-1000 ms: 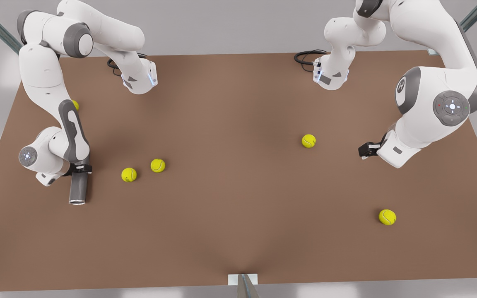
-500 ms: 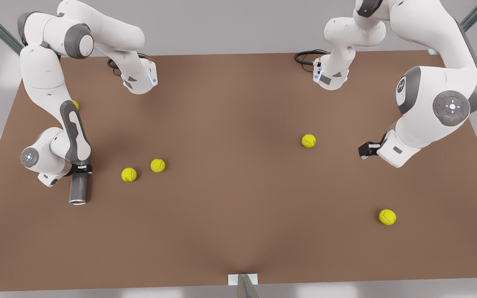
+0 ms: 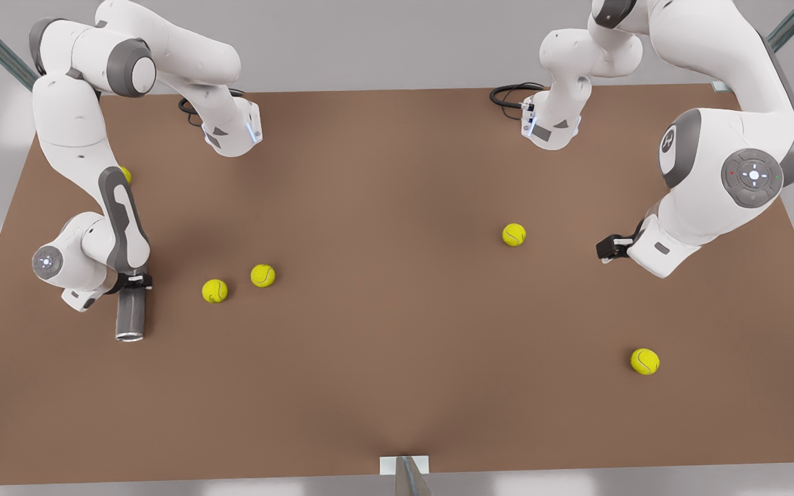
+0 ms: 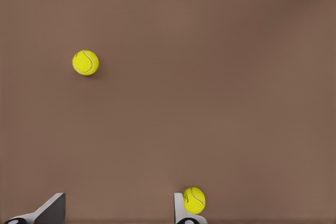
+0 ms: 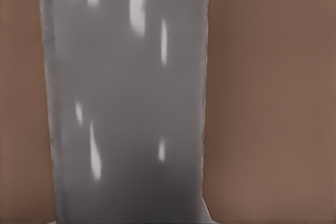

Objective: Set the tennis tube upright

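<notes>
Right gripper point(image 3: 132, 282) was clamped on the tennis tube point(image 3: 130, 313), apparently lying near the front view's left table point(image 3: 397, 386) edge. Left gripper point(image 3: 605, 249) waited, fingers apart

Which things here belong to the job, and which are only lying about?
Job:
- tube, lying on the table
- right end effector, at the tube's far end
- left end effector, open, waiting above the table

Lying about:
- tennis balls
</notes>
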You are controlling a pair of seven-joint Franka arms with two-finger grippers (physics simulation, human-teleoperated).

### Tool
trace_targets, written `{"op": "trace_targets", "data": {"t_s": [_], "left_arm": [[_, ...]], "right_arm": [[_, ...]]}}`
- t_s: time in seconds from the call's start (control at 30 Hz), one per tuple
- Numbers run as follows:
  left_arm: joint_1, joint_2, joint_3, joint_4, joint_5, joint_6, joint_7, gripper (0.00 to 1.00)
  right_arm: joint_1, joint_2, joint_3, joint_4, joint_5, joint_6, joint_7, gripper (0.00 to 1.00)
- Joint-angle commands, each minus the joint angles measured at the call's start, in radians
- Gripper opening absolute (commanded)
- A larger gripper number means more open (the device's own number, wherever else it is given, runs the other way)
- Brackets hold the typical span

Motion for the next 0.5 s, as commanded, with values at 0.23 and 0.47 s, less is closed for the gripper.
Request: {"op": "trace_targets", "data": {"t_s": [0.23, 0.47], "left_arm": [[0.0, -0.003, 0.0, 0.002, -0.001, -0.001, 0.002, 1.0], [0.0, -0.006, 0.001, 0.002, -0.009, -0.001, 0.0, 1.0]], "right_arm": [[0.042, -0.091, 0.075, 0.144, -0.061, -0.184, -0.028, 0.7], [0.507, -0.092, 0.075, 0.438, -0.081, -0.339, -0.03, 0.7]]}}
